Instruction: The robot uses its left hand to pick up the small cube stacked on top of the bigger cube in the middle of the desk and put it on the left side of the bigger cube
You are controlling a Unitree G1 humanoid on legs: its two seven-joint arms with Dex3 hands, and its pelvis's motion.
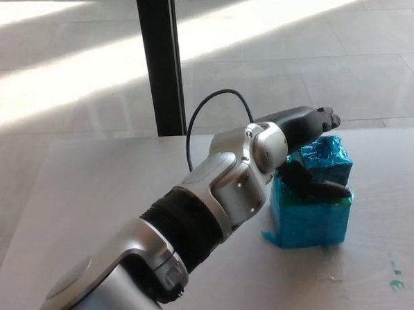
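The small blue cube (328, 157) sits on top of the bigger blue cube (309, 219) at the right middle of the desk. My left hand (305, 153) has come in from the left and straddles the small cube. Its two fingers (306, 119) lie along the cube's far top edge. The thumb (321, 188) lies across the near face, low down by the bigger cube's top. The fingers are spread about as wide as the cube, and the hand covers the cube's left half. The small cube still rests squarely on the bigger one.
The grey desk (91, 203) stretches out to the left of the cubes, crossed by my left forearm (209, 203). A black post (162, 60) stands behind the desk's far edge. Green paint marks (401, 277) spot the desk at the front right.
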